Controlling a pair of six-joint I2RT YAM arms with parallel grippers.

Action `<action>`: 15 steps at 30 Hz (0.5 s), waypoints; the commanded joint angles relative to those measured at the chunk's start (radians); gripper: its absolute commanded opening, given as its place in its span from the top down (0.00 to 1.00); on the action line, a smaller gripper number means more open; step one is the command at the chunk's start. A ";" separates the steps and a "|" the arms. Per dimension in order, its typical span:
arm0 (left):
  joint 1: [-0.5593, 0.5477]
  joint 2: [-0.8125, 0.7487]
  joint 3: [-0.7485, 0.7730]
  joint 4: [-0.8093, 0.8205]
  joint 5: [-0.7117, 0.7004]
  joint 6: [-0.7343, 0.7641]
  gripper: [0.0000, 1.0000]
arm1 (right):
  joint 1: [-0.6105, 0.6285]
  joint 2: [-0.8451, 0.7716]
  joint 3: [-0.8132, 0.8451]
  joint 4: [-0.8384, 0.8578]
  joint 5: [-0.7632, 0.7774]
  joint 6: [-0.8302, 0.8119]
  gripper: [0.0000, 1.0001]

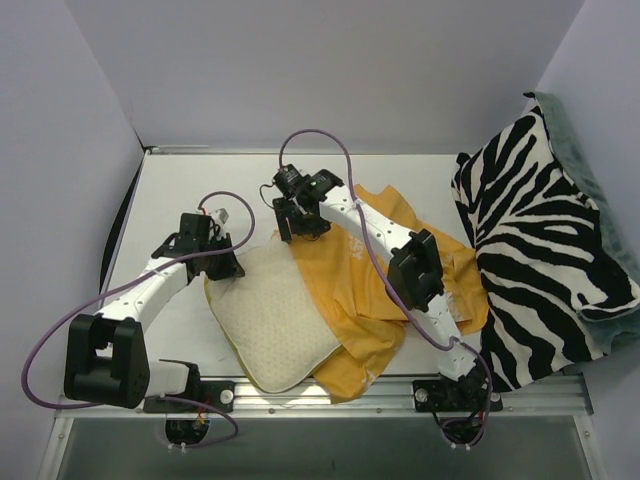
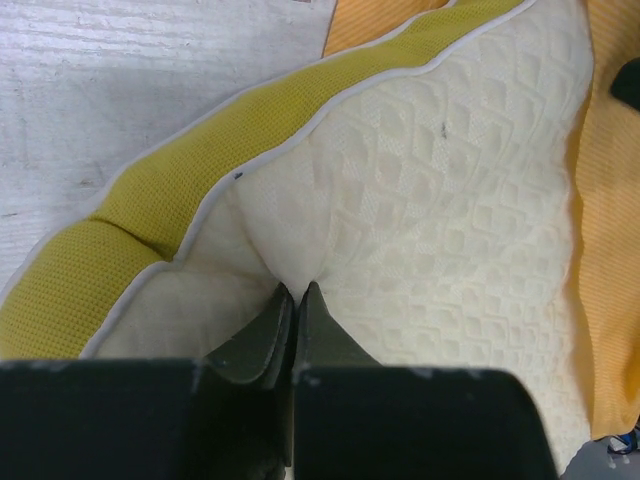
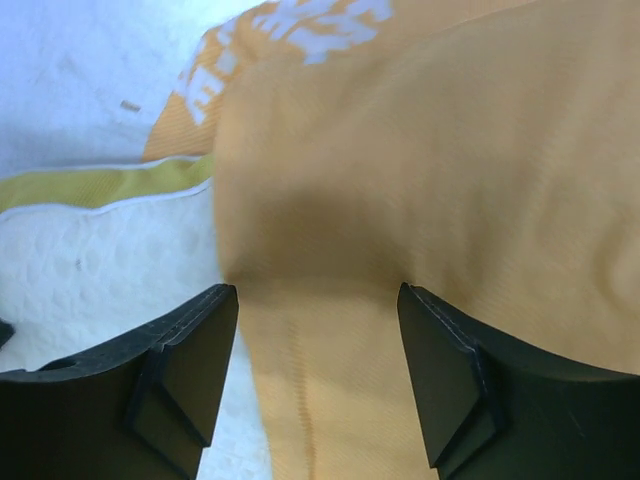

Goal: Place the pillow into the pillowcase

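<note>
Left gripper (image 1: 218, 257) sits at the far-left corner of the pillow (image 1: 275, 320). Its wrist camera shows the jaws closed tight on a small fold of cream fabric, just inside the yellow-green trim (image 2: 130, 230). The pinch gathers the bumpy surface into a crease at the fingertips. That reads as a hold meant to anchor or steer the pillow rather than lift it, since the pillow lies flat on the table (image 1: 170, 190) with its near corner toward the front rail.

Further right, the pillow's long right side meets the pillowcase (image 1: 355, 290), which is spread crumpled across the middle of the table. In the right wrist camera an orange layer appears to lie over the cream edge, casting a soft shadow there. None of the views shows the opening clearly, so whether any of the pillow is inside the case cannot be told. Most of it is plainly outside.

At that seam, near the pillow's far-right corner, the right gripper (image 1: 297, 225) has its fingers spread wide with nothing between them, poised over plain orange cloth below a patch of white lettering (image 3: 310, 30). It seems placed to catch the upper layer and hold the mouth open while the left arm feeds the pillow across.

At the far right the zebra-striped cushion (image 1: 540, 240) leans just beside the pillowcase, outside the work.
</note>
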 commanded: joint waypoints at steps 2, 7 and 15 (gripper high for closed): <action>-0.013 -0.043 -0.011 0.031 0.049 -0.015 1.00 | -0.044 -0.078 -0.005 -0.053 0.195 -0.013 0.35; -0.015 -0.045 -0.012 0.025 0.044 -0.011 1.00 | -0.070 -0.011 -0.013 -0.055 0.155 -0.039 0.36; -0.018 -0.046 0.002 0.025 0.047 -0.020 1.00 | -0.049 0.004 0.036 -0.041 -0.009 -0.062 1.00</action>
